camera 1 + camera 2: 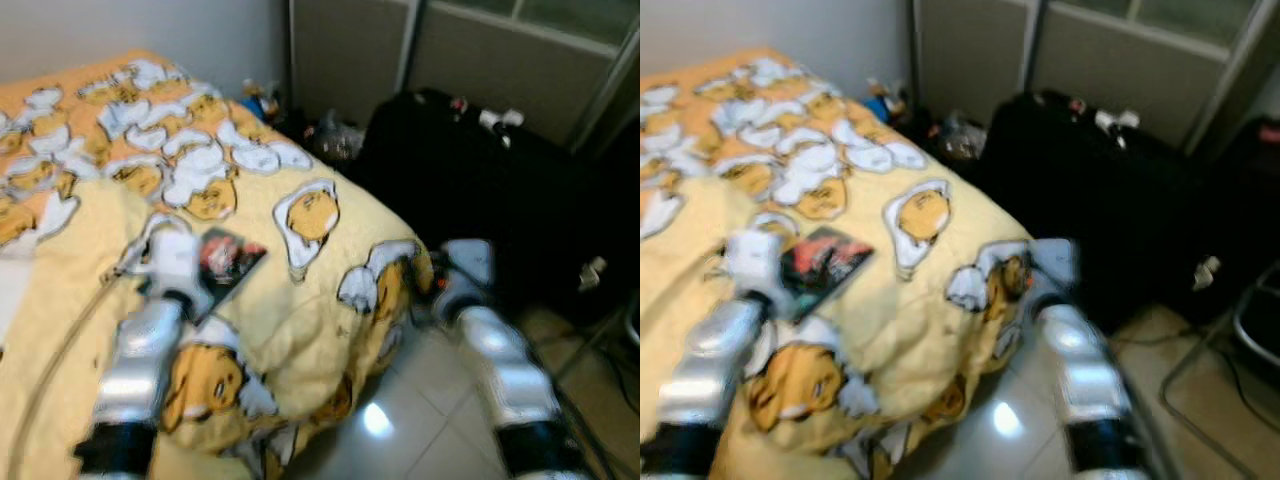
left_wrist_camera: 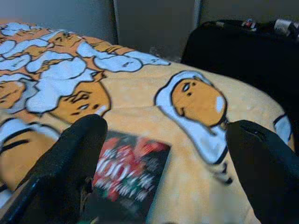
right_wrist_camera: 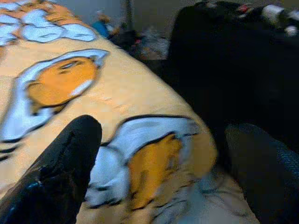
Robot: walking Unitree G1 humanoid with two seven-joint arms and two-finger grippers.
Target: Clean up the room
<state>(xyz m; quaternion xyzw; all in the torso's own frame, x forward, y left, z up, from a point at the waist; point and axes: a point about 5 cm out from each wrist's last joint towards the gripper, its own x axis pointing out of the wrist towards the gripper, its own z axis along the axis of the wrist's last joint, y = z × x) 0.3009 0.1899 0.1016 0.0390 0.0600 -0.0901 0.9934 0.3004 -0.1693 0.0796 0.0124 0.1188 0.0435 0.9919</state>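
Note:
A dark book with a red cover picture (image 1: 228,262) lies flat on the yellow egg-print bedspread (image 1: 300,330). My left gripper (image 2: 166,175) hovers open just above the book (image 2: 128,179), its two black fingers (image 2: 70,163) spread wide on either side. My left arm (image 1: 150,350) reaches over the bed towards it. My right gripper (image 3: 163,172) is open too, held over the bed's corner where the spread drops to the floor. My right arm (image 1: 500,360) stands beside that corner.
A large black bag or suitcase (image 1: 470,190) stands to the right of the bed with small items on top. Clutter (image 1: 335,135) lies on the floor by the wall. A grey cable (image 1: 60,350) crosses the bedspread. Glossy tile floor (image 1: 400,420) lies below the corner.

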